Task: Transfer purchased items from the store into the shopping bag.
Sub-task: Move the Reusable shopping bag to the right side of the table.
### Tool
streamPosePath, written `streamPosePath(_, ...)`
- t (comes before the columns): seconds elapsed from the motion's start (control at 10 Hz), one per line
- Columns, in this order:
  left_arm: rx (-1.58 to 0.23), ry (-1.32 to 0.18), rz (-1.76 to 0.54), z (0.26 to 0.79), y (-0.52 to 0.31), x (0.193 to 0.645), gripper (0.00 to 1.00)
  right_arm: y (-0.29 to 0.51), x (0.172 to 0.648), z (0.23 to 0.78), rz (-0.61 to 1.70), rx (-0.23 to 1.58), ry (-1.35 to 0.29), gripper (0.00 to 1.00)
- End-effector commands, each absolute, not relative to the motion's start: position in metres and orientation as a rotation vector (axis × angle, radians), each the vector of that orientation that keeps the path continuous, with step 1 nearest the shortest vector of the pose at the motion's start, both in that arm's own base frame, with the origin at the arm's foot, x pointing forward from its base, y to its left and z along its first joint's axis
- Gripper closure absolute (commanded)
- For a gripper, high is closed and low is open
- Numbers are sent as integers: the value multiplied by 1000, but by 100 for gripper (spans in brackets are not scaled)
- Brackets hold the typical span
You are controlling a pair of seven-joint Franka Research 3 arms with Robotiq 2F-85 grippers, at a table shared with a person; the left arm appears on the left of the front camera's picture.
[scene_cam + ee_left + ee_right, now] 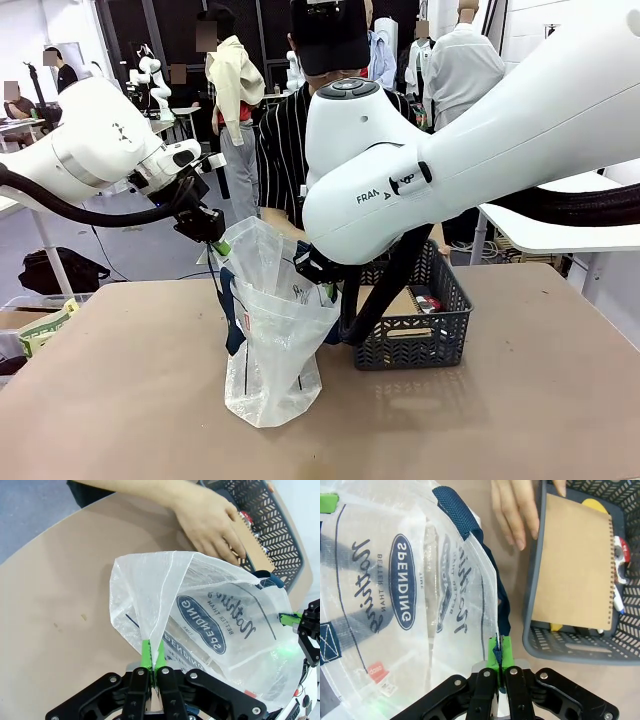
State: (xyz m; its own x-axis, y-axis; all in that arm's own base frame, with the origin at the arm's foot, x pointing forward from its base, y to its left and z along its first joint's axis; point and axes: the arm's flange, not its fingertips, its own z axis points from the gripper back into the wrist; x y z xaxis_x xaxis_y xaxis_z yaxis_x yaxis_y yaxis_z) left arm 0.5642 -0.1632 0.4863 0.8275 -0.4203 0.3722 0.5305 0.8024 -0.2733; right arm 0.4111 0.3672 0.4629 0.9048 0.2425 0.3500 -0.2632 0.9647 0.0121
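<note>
"Brown board desk (pixel 120 400), widest thing in sight. What stands on it?"

"The shopping bag (pixel 275 340), translucent white with dark lettering, upright near the middle, its mouth spread open. Just beside it, toward the robot's right, sits the dark grey store basket (pixel 415 345)."

"Anything in the basket?"

"A tan-brown spiral notebook (pixel 572 565) lies in it, with a small red-and-white item (pixel 621 555) along one side. The person's fingers (pixel 227 542) are beside the basket's rim."

"And the robot?"

"Its left hand (pixel 152 655) is pinched together on one edge of the bag's rim. The right hand (pixel 498 650) is clamped on the opposite edge, close to a navy handle (pixel 457 510)."
</note>
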Motion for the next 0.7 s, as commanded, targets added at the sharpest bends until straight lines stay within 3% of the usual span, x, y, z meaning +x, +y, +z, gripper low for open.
streamPosePath(0.0, -377, -307, -517, 486, -161, 566, 100, 365, 408, 461, 261, 57, -363, 100)
streamPosePath(0.6, -377, -307, -517, 486, -161, 566, 100, 365, 408, 461, 261, 57, -363, 100)
